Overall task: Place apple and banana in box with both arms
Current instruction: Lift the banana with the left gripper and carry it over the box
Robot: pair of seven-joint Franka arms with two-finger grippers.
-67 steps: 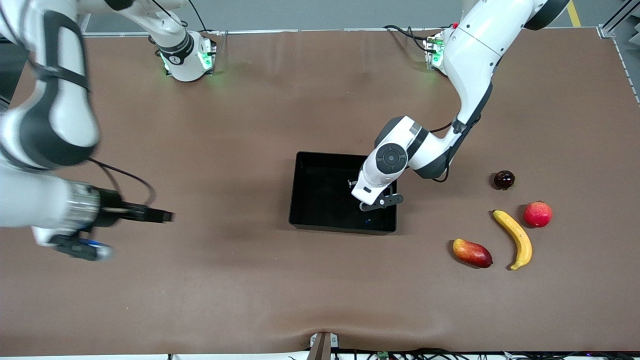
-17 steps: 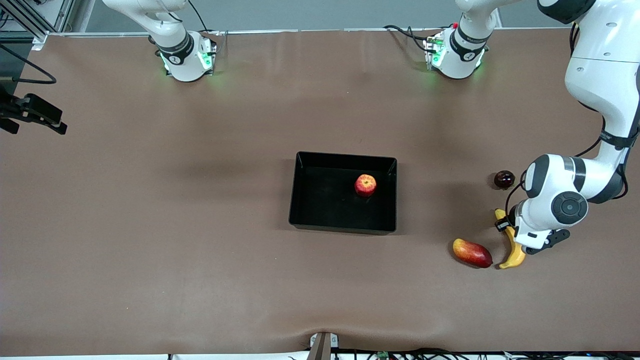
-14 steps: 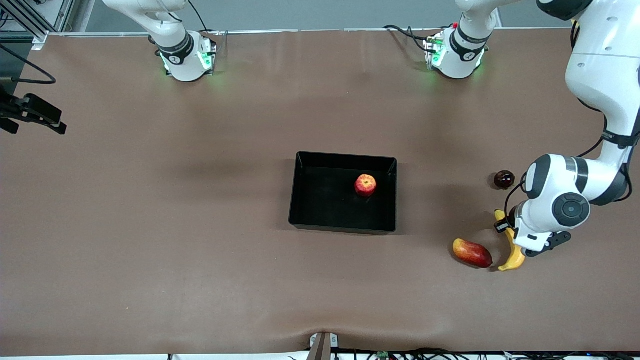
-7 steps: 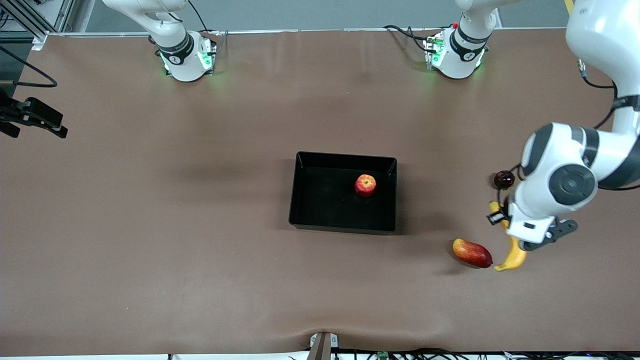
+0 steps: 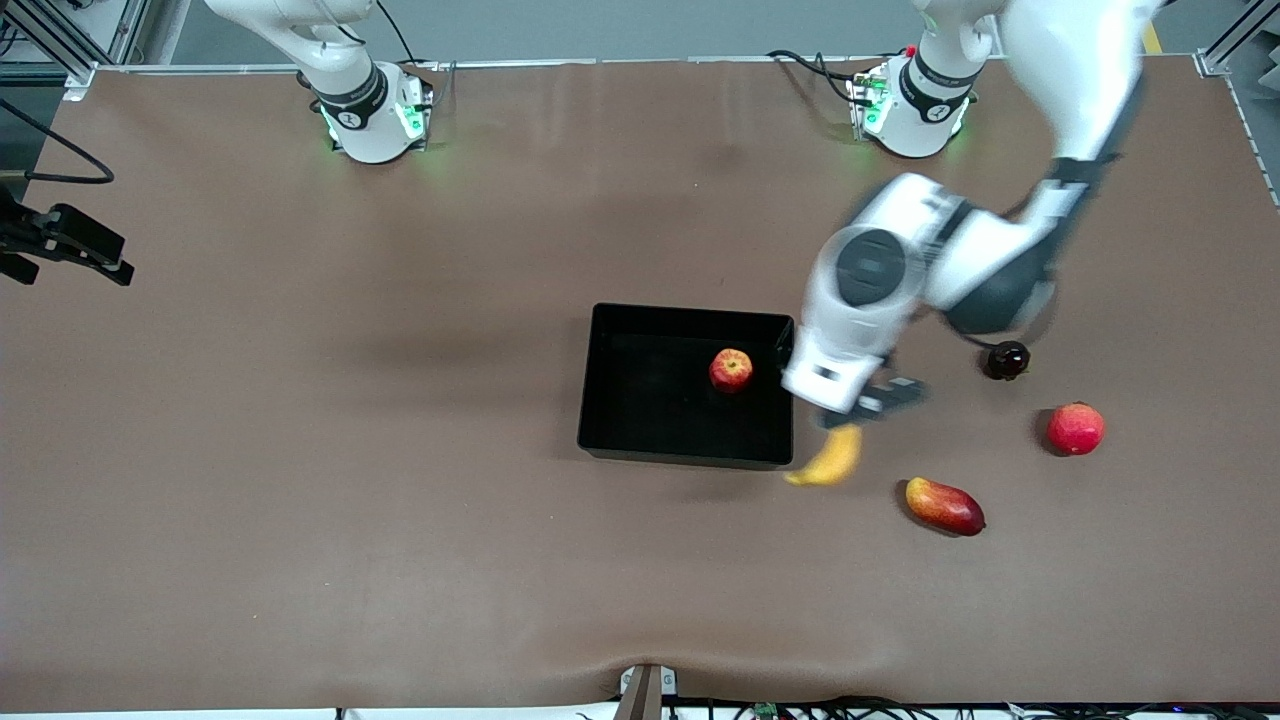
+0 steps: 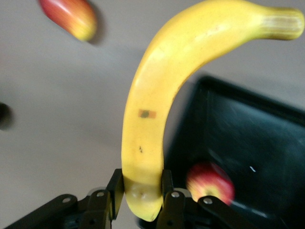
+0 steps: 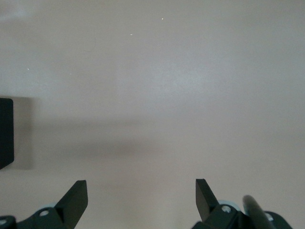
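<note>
The long yellow banana (image 5: 828, 460) hangs in the air with my left gripper (image 5: 852, 408) shut on one end of it (image 6: 157, 95). Both are over the table just beside the wall of the black box (image 5: 690, 313) that faces the left arm's end. The small red apple (image 5: 731, 369) lies inside the box, near that same wall. In the left wrist view the banana fills the gap between the fingers of the left gripper (image 6: 140, 185), with the apple (image 6: 209, 183) and the box (image 6: 257, 129) below. My right gripper (image 5: 75, 245) waits open (image 7: 141, 195) over bare table at the right arm's end.
A red-yellow mango-like fruit (image 5: 944, 505), a pinkish-red round fruit (image 5: 1075, 428) and a small dark round fruit (image 5: 1008, 359) lie on the brown table toward the left arm's end. A corner of the box (image 7: 5, 133) shows in the right wrist view.
My left gripper has lifted the banana off the table and carried it from beside the mango-like fruit to the box's edge. The pinkish-red fruit now shows. The right arm has moved up and sideways.
</note>
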